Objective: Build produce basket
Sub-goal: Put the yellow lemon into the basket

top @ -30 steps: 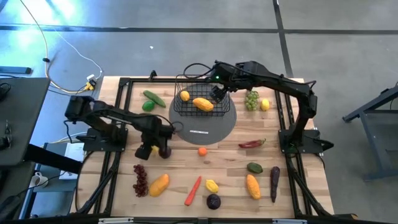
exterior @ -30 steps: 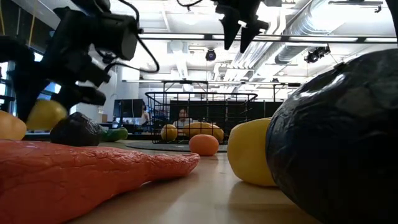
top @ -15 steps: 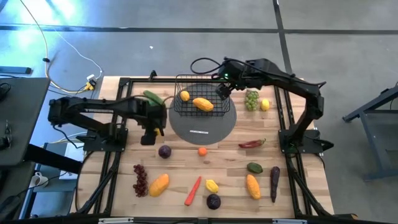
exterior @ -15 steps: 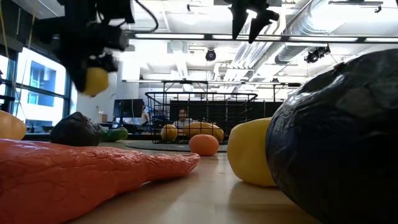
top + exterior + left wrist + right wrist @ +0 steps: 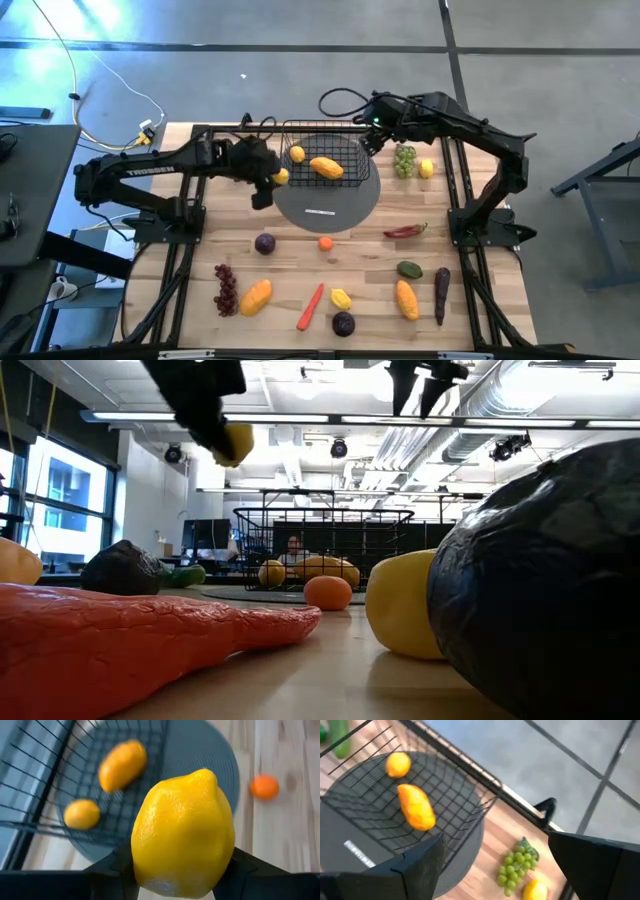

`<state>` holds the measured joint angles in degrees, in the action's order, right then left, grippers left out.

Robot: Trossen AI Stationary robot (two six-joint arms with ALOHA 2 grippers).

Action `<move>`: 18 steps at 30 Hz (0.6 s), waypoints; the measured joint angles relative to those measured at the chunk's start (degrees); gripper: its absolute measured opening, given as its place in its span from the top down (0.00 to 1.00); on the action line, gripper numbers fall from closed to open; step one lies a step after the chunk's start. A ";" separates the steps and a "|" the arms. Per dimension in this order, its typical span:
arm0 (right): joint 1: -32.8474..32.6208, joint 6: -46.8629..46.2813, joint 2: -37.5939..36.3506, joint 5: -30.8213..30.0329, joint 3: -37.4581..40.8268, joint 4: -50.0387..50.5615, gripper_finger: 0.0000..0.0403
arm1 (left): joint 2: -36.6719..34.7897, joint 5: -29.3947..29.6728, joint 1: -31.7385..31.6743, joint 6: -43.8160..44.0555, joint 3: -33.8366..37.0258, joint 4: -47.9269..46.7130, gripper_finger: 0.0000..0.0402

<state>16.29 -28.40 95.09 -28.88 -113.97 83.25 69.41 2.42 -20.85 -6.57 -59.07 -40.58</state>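
My left gripper [image 5: 268, 184] is shut on a yellow lemon [image 5: 182, 835] and hangs high over the table beside the left edge of the black wire basket [image 5: 320, 160]. The basket stands on a grey round mat [image 5: 335, 200] and holds a small lemon [image 5: 297, 154] and an orange mango [image 5: 326, 167]. My right gripper [image 5: 372, 141] is open with nothing between its fingers. It hangs high by the basket's far right corner, near the green grapes [image 5: 404, 159]. My left gripper pinches the lemon across its middle, one finger [image 5: 115, 870] on each long side [image 5: 145, 865]. The fingers slant down from the table's left. The lemon's pointed end [image 5: 207, 774] sticks out past the fingertips, and the lemon is lifted well clear of the table [image 5: 235, 442].
Loose produce lies on the near half of the table: a purple plum [image 5: 265, 243], a small orange [image 5: 325, 242], a red chili [image 5: 405, 231], red grapes [image 5: 227, 288], a mango [image 5: 256, 296], a carrot [image 5: 311, 306] and an eggplant [image 5: 441, 295]. A lemon [image 5: 427, 168] lies beside the green grapes.
My left gripper has risen with the lemon from table height beside the purple plum. It has gone toward the far edge and right, up to the basket's left side, tipping as it went. My right gripper has drawn up and right, off the basket's right side.
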 joint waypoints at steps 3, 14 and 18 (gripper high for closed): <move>0.00 -1.10 -1.10 -1.83 0.00 0.92 0.17 | 0.00 -0.01 -1.34 0.58 0.00 3.04 0.58; 0.96 -1.01 -4.44 -7.48 -0.02 2.54 0.17 | 0.17 4.67 -5.66 3.41 0.00 15.78 0.58; 2.21 2.10 -4.57 -8.20 -0.02 2.55 0.17 | 0.23 4.42 -7.67 3.39 0.00 19.17 0.58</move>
<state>18.50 -26.30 90.52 -37.08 -113.99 85.80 69.64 6.83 -28.52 -3.18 -59.07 -21.41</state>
